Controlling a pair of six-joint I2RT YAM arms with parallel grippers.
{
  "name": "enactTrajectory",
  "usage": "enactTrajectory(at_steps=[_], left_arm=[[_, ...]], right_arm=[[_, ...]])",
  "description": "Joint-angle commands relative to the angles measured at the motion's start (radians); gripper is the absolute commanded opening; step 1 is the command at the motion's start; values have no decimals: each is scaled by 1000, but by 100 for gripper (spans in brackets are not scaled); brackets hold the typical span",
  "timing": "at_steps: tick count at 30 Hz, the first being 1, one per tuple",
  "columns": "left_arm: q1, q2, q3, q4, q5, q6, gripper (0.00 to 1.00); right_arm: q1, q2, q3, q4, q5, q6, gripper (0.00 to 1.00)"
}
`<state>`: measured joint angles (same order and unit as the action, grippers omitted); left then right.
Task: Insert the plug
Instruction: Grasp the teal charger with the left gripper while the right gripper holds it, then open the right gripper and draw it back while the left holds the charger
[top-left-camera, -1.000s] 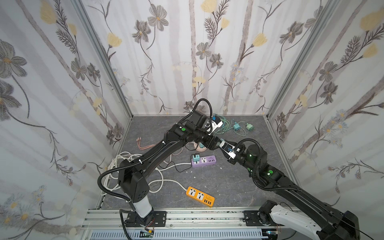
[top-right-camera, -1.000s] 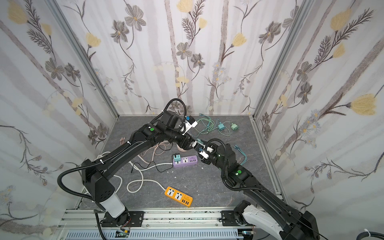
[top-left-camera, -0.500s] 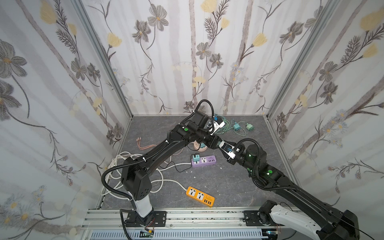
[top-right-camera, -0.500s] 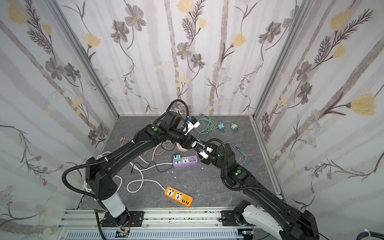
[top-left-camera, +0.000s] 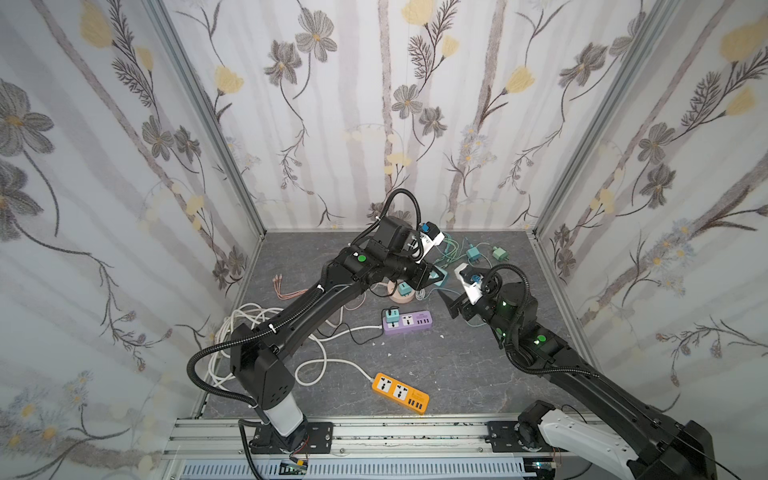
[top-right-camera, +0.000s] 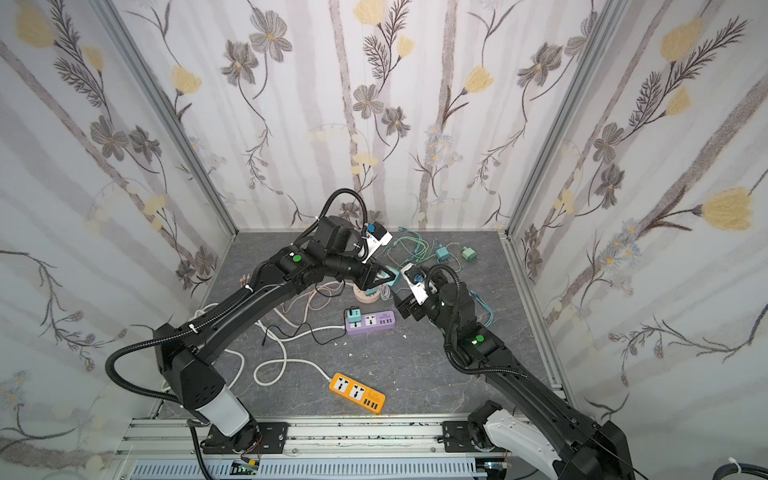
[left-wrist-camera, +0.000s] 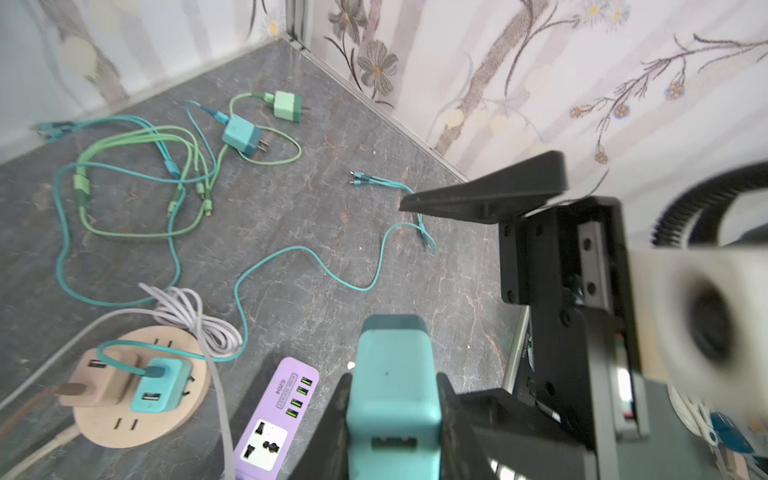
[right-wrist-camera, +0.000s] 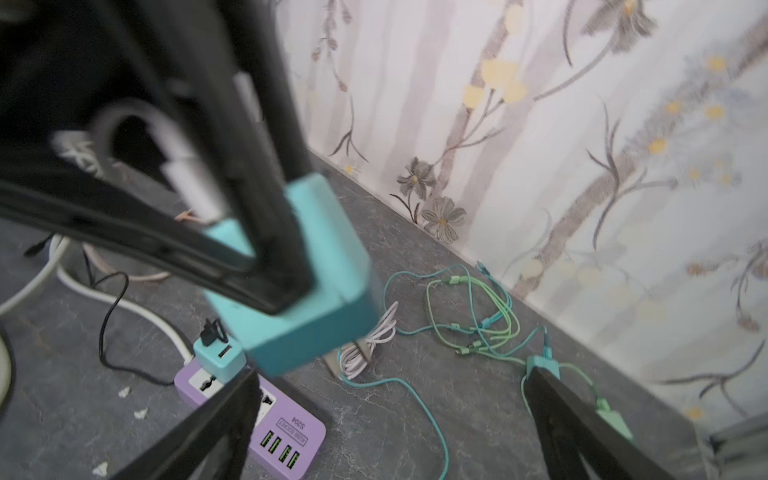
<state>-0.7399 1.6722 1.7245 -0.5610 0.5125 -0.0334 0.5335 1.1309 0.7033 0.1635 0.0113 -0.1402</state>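
The plug (left-wrist-camera: 392, 395) is a teal block adapter, and my left gripper (left-wrist-camera: 392, 382) is shut on it, one finger on each side. In the right wrist view the plug (right-wrist-camera: 307, 291) hangs above the floor with its metal prongs pointing down. In both top views it (top-left-camera: 439, 274) (top-right-camera: 390, 275) sits at the left gripper's tip, behind the purple power strip (top-left-camera: 407, 323) (top-right-camera: 371, 322). The strip carries another teal adapter (top-left-camera: 392, 316) in one socket. My right gripper (right-wrist-camera: 392, 374) (top-left-camera: 451, 301) stands wide open just beside the plug, holding nothing.
A round wooden socket disc (left-wrist-camera: 141, 386) with two adapters lies close to the left gripper. Green and teal cables with two chargers (top-left-camera: 473, 252) spread at the back right. An orange power strip (top-left-camera: 400, 393) lies at the front, and white cable coils (top-left-camera: 249, 328) on the left.
My right gripper has sprung wide open and no longer touches the plug. My left gripper's jaws have closed in on the plug.
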Motion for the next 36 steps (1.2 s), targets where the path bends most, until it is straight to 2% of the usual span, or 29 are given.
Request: enactTrajectory(at_steps=[1, 7, 11, 13, 14, 18, 23, 27, 32, 33, 36], left_arm=[[0, -9, 50, 24, -31, -38, 0], [0, 2, 73, 46, 5, -47, 0], [0, 11, 62, 43, 18, -48, 0], [0, 11, 52, 43, 17, -49, 0], [0, 9, 47, 42, 15, -49, 0], [0, 1, 35, 39, 10, -43, 0], [0, -2, 29, 44, 12, -42, 0], [0, -5, 24, 50, 13, -45, 0], [0, -9, 14, 52, 16, -45, 0], [1, -9, 14, 52, 18, -44, 0], [0, -11, 22, 46, 34, -29, 0]], right_arm=[[-89, 40, 21, -2, 9, 466, 99], [-185, 284, 170, -172, -139, 769, 96], [-220, 465, 224, -149, -258, 994, 86], [-225, 578, 271, -133, -328, 1084, 85], [-222, 616, 284, -136, -346, 1106, 85], [-213, 745, 320, -73, -457, 1177, 71], [-193, 843, 327, 12, -469, 1278, 64], [-167, 923, 368, 30, -474, 1303, 62], [-138, 1014, 415, 74, -474, 1332, 54], [-135, 1027, 424, 79, -462, 1331, 47], [-158, 1029, 427, 172, -440, 1327, 14]])
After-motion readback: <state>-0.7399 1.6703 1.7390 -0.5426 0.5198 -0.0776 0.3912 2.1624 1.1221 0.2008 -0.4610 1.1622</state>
